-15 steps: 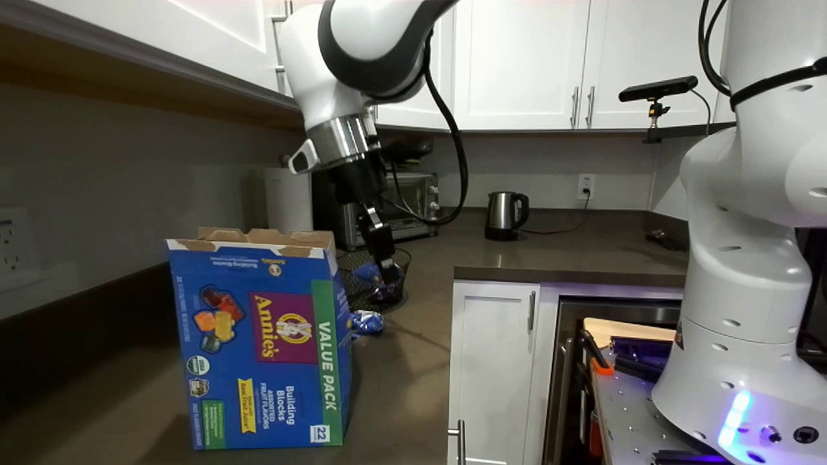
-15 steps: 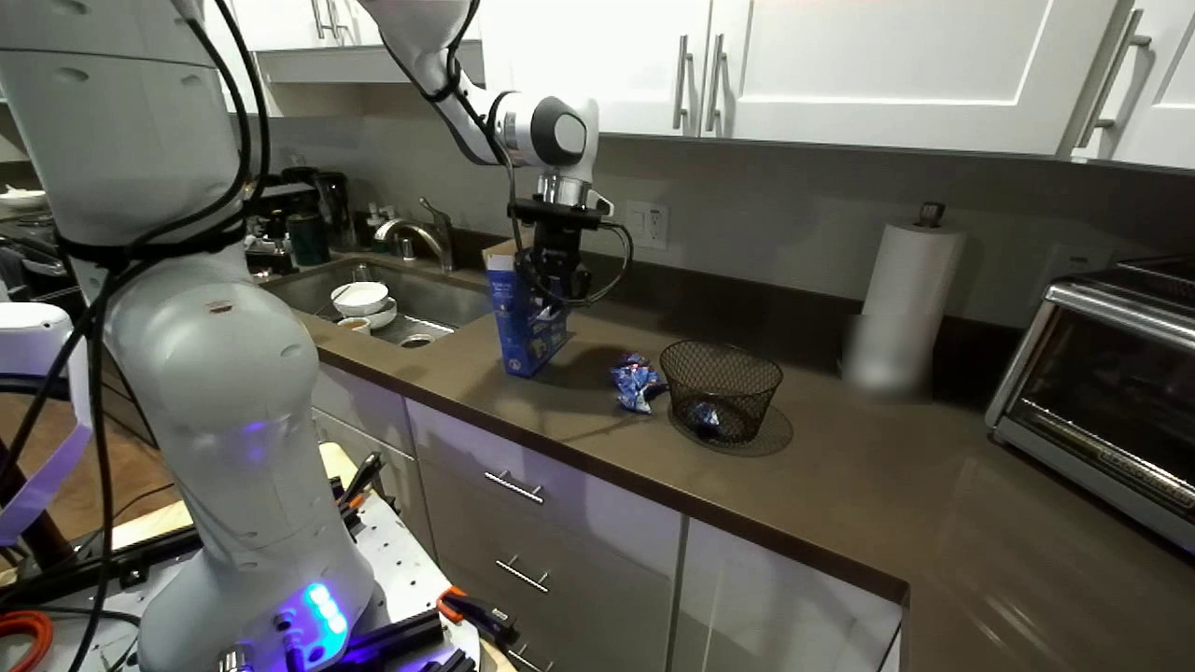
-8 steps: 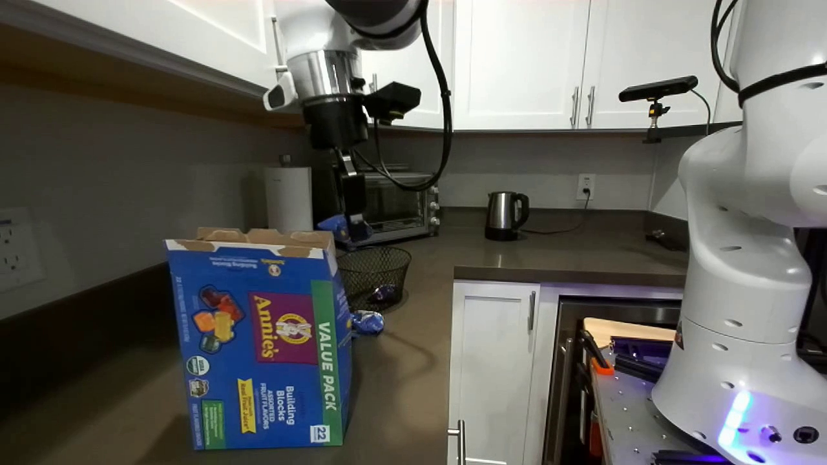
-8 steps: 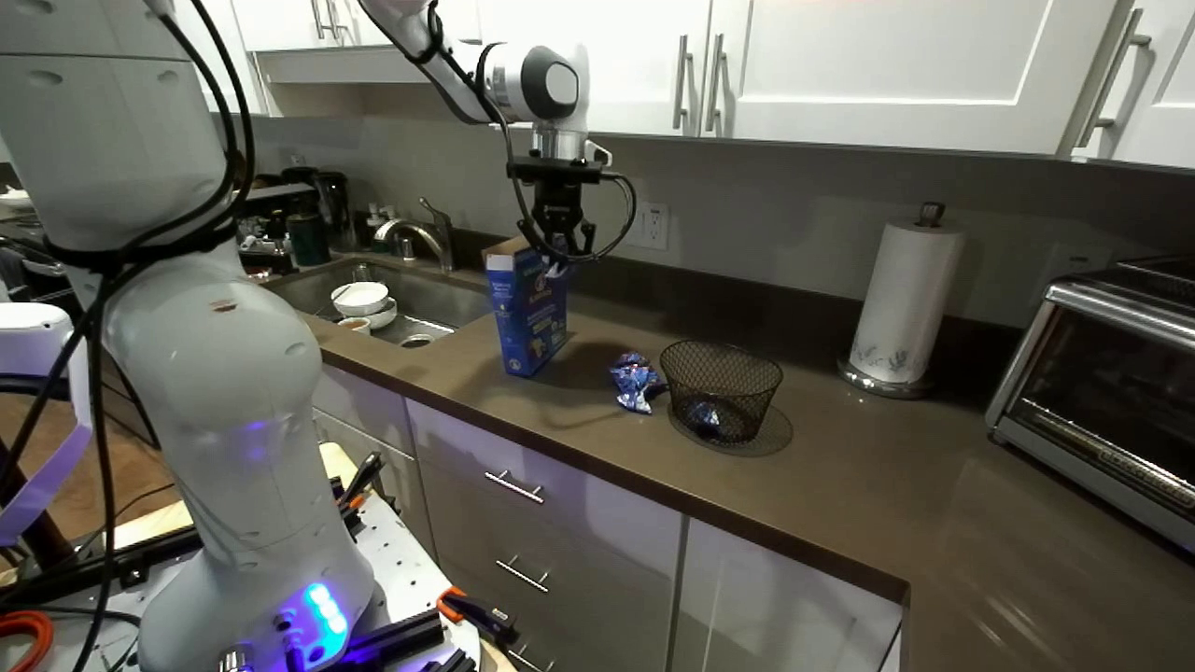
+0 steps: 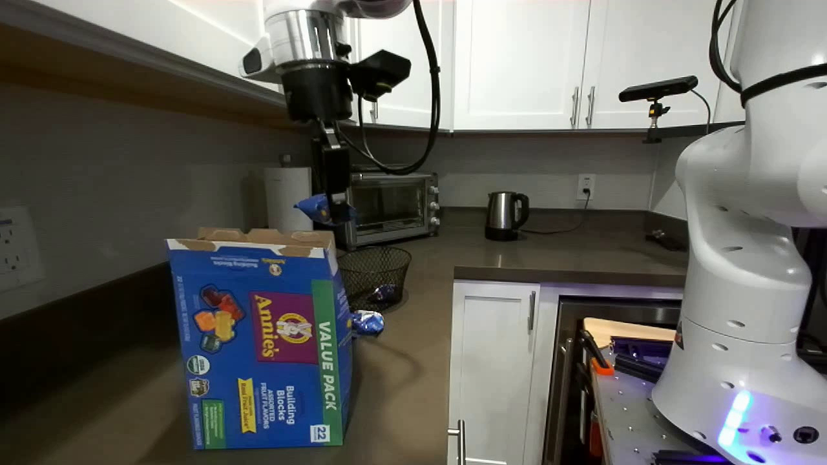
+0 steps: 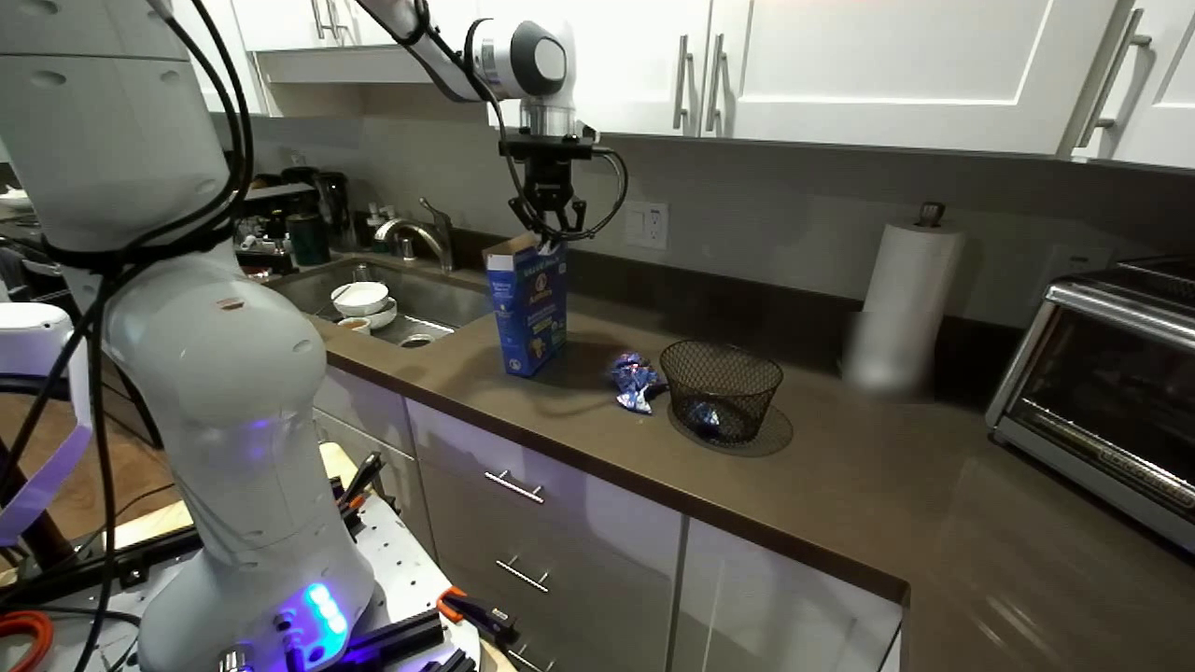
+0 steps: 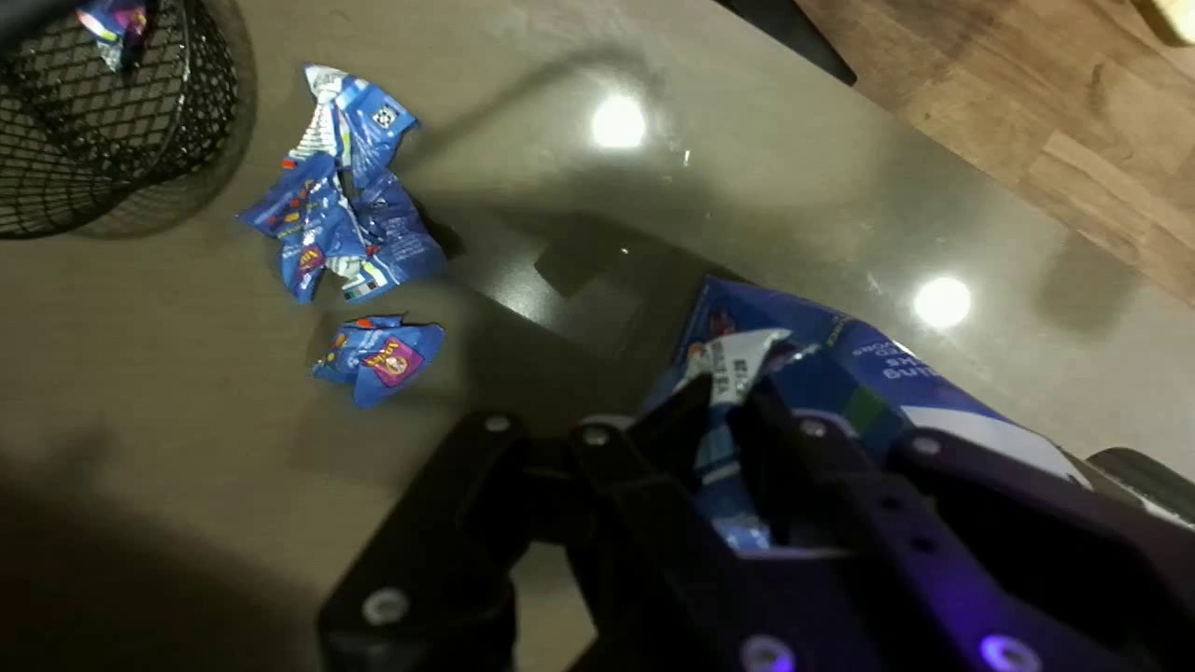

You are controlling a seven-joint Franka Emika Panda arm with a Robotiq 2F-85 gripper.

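A robot's pincer [image 7: 724, 406] is clenching on a blue snack pouch [image 5: 314, 208], pinching it between its two jaws. The pouch is hanging in the air, clear of the worktop [image 6: 840, 476], near the top edge of a tall blue box [image 5: 258, 349]; whether it is hanging directly over the box's mouth cannot be told. In the wrist view, a pale end of wrapper is sticking out past the jaws, so the grip is probably catching the soft film across a narrow, easily squeezed part.

The box is standing upright on the worktop, its brand name running sideways. It is seemingly resting on end so that its ragged cardboard top is facing up.

Between the box and a black mesh basket [image 6: 742, 401], a cluster of pouches [image 7: 397, 219] is lying on the worktop, with a lone pouch [image 7: 373, 359] lying just beside it; the limp wrappers are likely sprawling because nothing is propping them. One more pouch, the inner one [image 6: 707, 418], is lying at the bottom of the basket, where the flaring wall is presumably stopping it from slipping away.
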